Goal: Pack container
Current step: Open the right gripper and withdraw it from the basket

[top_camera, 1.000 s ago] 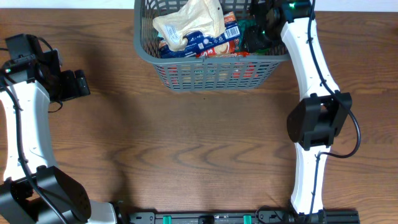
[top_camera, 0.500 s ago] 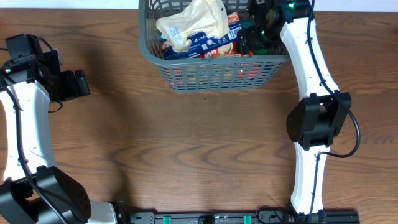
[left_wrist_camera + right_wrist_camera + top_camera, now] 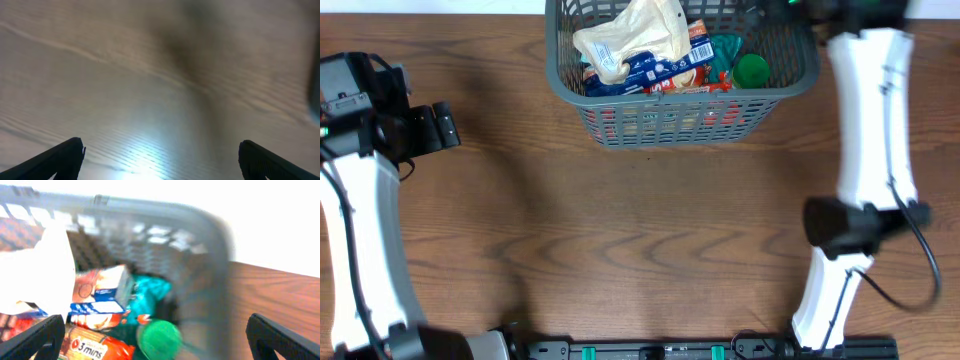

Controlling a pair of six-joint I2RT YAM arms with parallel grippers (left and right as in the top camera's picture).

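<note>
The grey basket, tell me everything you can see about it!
The basket is dark grey plastic, rectangular, with slotted lattice sides and a thick rolled rim. It stands upright on the wooden table at the far side. Inside lie a white bag, a blue-and-white packet and a green-lidded jar.

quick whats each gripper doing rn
Left gripper: open, holding nothing, over the table.
Right gripper: open, holding nothing, by the container.
</note>
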